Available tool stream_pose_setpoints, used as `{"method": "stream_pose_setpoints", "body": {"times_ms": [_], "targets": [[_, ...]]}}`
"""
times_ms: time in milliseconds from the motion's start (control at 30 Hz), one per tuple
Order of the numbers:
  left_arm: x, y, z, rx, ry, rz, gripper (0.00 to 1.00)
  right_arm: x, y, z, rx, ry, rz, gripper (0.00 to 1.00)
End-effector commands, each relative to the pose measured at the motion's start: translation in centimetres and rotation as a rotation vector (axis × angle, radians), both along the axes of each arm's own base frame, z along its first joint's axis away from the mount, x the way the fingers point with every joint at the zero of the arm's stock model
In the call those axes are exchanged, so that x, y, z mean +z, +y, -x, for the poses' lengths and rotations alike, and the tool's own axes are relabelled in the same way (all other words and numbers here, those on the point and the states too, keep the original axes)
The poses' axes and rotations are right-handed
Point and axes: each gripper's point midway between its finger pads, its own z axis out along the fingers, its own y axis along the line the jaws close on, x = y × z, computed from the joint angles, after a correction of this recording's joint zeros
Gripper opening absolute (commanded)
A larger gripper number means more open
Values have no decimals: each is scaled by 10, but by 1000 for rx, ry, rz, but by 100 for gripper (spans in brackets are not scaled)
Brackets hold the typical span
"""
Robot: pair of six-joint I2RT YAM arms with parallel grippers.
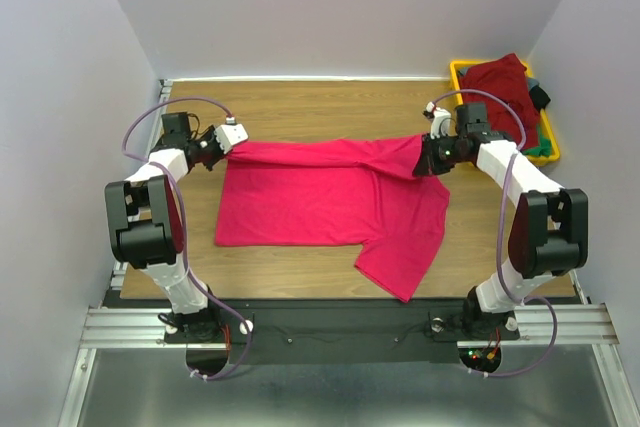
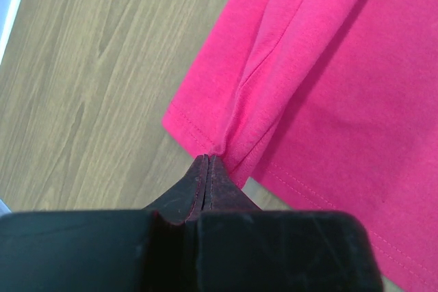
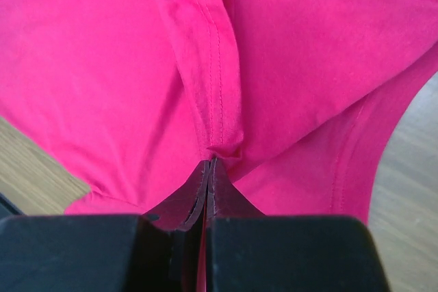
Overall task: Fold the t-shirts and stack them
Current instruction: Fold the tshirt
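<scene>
Pinching the far long edge of the crimson t-shirt point(image 1: 320, 197), both hands are clenched on cloth: the left hand point(image 1: 232, 135) grips the hem corner, the right hand point(image 1: 425, 152) a gathered seam at the sleeve end. The shirt lies sideways and mostly flat mid-worktop point(image 1: 300, 107), hem to the left, and one sleeve is splayed toward the near right. Step in hand looks like a lengthwise fold. To do it well, carry both hands toward the near edge together, at equal height and pace, so the held edge stays straight and lightly taut. Stay low so the body does not drag. Land the edge square on the shirt's body, a short way in from the far side, and deal with the loose sleeve so it does not bunch under the fold. Count: one crimson shirt on the worktop. One yellow bin point(image 1: 460, 69) sits at the far right, with one maroon t-shirt point(image 1: 500, 82) heaped on top. Green cloth point(image 1: 537, 150) and dark cloth point(image 1: 540, 97) show beneath it; how many shirts those make cannot be told. Two arms, two hands.
</scene>
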Motion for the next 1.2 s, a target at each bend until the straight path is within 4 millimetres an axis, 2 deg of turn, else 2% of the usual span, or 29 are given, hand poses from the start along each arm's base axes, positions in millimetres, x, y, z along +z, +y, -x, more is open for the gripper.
{"method": "stream_pose_setpoints", "body": {"times_ms": [0, 133, 233, 267, 433, 467, 533, 567, 600, 667, 700, 767, 800, 900, 933, 967, 1000, 1100, 1133, 1167], "targets": [[-6, 1, 7, -29, 7, -37, 0, 14, 5, 1, 27, -49, -14, 1], [2, 2, 8, -34, -9, -52, 0, 27, 3, -1, 28, -79, 6, 1], [8, 0, 14, -56, -28, -65, 0, 35, 1, 6, 39, -97, 17, 1], [7, -2, 16, -76, -32, -73, 0, 33, 1, 8, 43, -93, 20, 0], [-16, -9, 31, -116, 14, -117, 2, -4, 3, 33, 79, 18, 14, 0], [-22, -7, 34, -118, 28, -137, 12, -13, 5, 38, 97, 47, 19, 9], [-25, -7, 38, -128, 40, -157, 24, -18, 4, 39, 105, 65, 36, 31], [-26, -5, 40, -124, 57, -163, 32, -19, 0, 36, 103, 64, 64, 47], [-25, -3, 40, -117, 63, -166, 36, -15, -3, 31, 96, 51, 78, 51], [-22, -2, 44, -113, 92, -155, 40, -8, -12, 20, 70, 17, 121, 56], [-10, 5, 36, -93, 79, -142, 49, 5, -13, 6, 61, -25, 125, 60], [0, 6, 35, -78, 96, -85, 50, 17, -20, -11, 38, -63, 135, 61], [12, 11, 25, -55, 79, -61, 57, 25, -23, -30, 26, -88, 139, 61], [30, 10, 5, 12, 92, 38, 57, 46, -33, -71, -23, -152, 155, 57], [34, 10, -1, 32, 95, 63, 57, 46, -37, -82, -39, -157, 165, 56], [39, 9, -10, 81, 102, 119, 57, 26, -41, -94, -64, -116, 185, 55], [43, 9, -22, 105, 106, 148, 57, 36, -42, -111, -78, -148, 191, 52], [44, 13, -49, 196, 145, 220, 57, 8, -52, -137, -126, -104, 223, 52], [42, 13, -55, 219, 152, 223, 57, 17, -54, -150, -141, -133, 227, 52], [40, 14, -64, 250, 169, 248, 57, -1, -56, -156, -149, -102, 237, 52]]}}
